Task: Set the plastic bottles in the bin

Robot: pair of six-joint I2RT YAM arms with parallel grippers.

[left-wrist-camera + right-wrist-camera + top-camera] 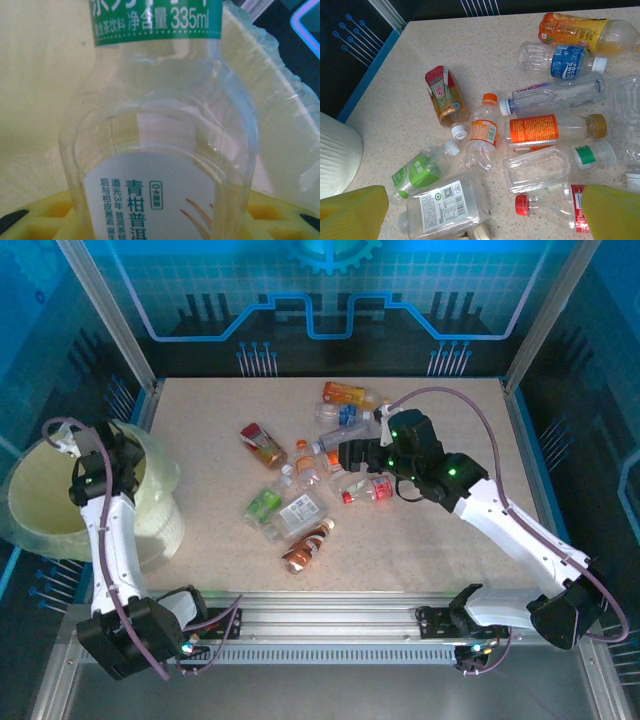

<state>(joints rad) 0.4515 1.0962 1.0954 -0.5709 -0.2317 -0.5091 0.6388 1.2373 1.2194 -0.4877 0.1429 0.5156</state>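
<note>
1. Green-labelled bottle (160, 150) sits clamped in the left fingers (50, 214), over the bin (40, 505) at the desk's (430, 540) left edge.
2. Right fingers (612, 212) gape wide (holding nothing) above the desk's middle, with a red-capped bottle (547, 205) lying between them and other bottles (555, 130) just beyond.

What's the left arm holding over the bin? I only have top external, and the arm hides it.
Observer: Left wrist shows a clear bottle with a green label band, clamped at the yellow left fingers, with the bin wall behind it.
Operator: Right fingers gripping anything?
Observer: No. Right wrist shows the right fingers wide open and empty, a red-capped bottle lying loose beside one of them.
</note>
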